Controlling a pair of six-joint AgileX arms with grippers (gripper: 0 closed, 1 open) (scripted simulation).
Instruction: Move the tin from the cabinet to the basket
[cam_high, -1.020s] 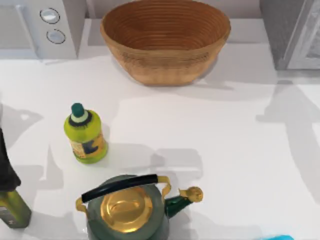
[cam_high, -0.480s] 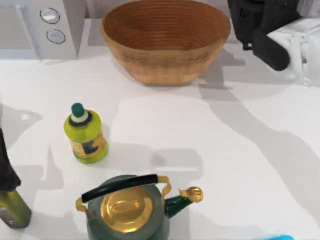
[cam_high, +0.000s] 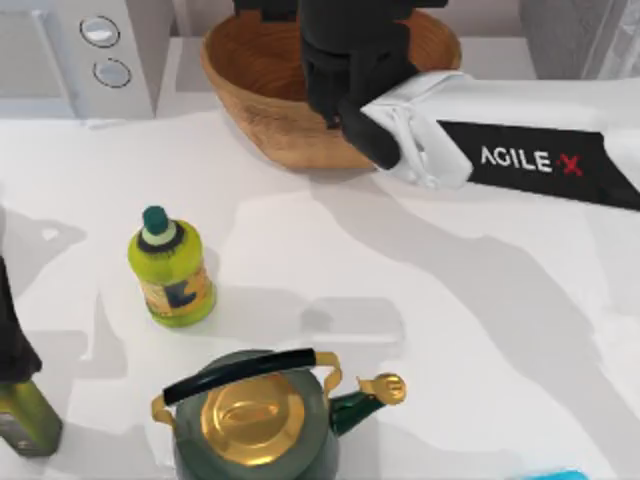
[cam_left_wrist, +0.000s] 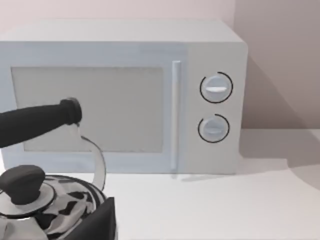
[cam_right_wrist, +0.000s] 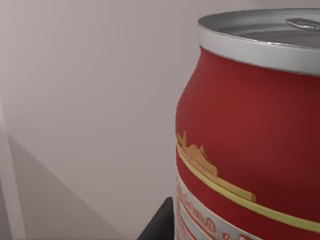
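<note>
Within the last second our right arm swung in from the cabinet side; its end effector now hangs over the tan-brown ribbed woven basket. The red-sided tin with the silver pull-tab top sits close against its wrist camera, evidently clamped, so release comes next.

One tin, two kettles, two bottles

A white microwave with two round knobs stands at the table's far left corner. A yellow-green bottle stands mid-left; nearer, a green kettle — gold lid, black handle. A dark olive bottle sits at the left edge.
</note>
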